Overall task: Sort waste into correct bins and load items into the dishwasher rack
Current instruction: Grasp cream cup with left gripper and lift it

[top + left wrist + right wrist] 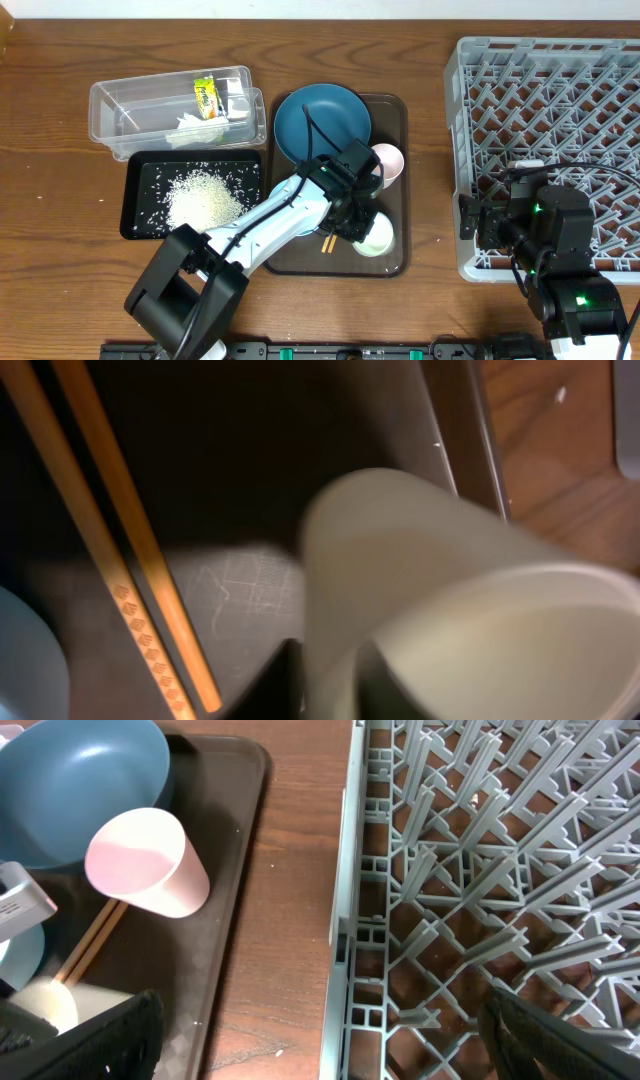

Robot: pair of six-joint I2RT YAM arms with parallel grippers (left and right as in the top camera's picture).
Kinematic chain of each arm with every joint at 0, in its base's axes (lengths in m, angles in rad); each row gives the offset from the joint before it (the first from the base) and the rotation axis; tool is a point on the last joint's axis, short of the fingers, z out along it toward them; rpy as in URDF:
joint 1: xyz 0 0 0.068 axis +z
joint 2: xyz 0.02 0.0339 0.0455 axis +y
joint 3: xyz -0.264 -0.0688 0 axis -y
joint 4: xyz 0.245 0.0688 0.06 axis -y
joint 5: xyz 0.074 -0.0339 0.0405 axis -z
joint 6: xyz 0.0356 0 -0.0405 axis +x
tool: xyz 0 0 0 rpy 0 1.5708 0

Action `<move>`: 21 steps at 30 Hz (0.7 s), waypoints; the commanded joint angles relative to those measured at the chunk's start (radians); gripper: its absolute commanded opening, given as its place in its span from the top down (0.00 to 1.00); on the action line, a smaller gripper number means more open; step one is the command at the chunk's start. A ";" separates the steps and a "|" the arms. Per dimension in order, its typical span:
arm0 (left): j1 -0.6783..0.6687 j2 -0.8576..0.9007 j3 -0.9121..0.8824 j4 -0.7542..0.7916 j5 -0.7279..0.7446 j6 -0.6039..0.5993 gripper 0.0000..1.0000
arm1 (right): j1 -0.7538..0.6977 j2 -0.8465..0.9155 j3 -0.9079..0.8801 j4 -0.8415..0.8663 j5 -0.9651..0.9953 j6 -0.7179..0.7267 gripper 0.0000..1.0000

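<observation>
On the brown wooden table (60,250), the left pincer (360,228) is clamping a small white cup (450,610) over the dark brown rectangular serving tray (396,108); the right pincer (330,1035) is standing wide apart.

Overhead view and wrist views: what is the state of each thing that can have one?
left tool: shut on the white cup
right tool: open, holding nothing
pink cup: empty
dark-blue bowl: empty
clear tub: holds wrapper and tissue
black tray: holds rice
rack: empty where visible
chopsticks: lying side by side on the brown tray
</observation>
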 commanded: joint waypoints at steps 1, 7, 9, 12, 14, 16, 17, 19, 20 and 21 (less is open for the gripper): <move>0.002 -0.016 0.011 0.002 -0.012 -0.006 0.94 | 0.007 0.000 0.024 -0.004 -0.007 0.010 0.01; 0.064 -0.128 0.014 -0.018 0.056 -0.035 0.94 | 0.007 0.000 0.024 -0.018 -0.006 0.009 0.01; 0.113 -0.188 0.014 -0.015 0.107 -0.039 0.94 | 0.007 0.000 0.024 -0.027 -0.006 0.009 0.01; 0.208 -0.264 0.014 0.002 0.170 -0.071 0.94 | 0.007 0.000 0.024 -0.026 -0.006 0.015 0.01; 0.284 -0.295 0.014 0.025 0.254 -0.097 0.94 | 0.007 0.000 0.024 -0.011 -0.006 0.061 0.01; 0.360 -0.302 0.014 0.071 0.405 -0.128 0.94 | 0.007 0.001 0.024 0.020 -0.023 0.102 0.01; 0.393 -0.298 0.014 0.105 0.498 -0.144 0.94 | 0.007 0.003 0.023 0.045 -0.069 0.103 0.01; 0.439 -0.281 0.014 0.166 0.640 -0.179 0.94 | 0.007 0.016 0.022 0.098 -0.206 0.079 0.01; 0.453 -0.272 0.014 0.189 0.693 -0.193 0.94 | 0.007 0.029 0.022 0.128 -0.304 0.049 0.01; 0.462 -0.262 0.014 0.209 0.742 -0.201 0.94 | 0.007 0.042 0.022 0.152 -0.397 0.018 0.01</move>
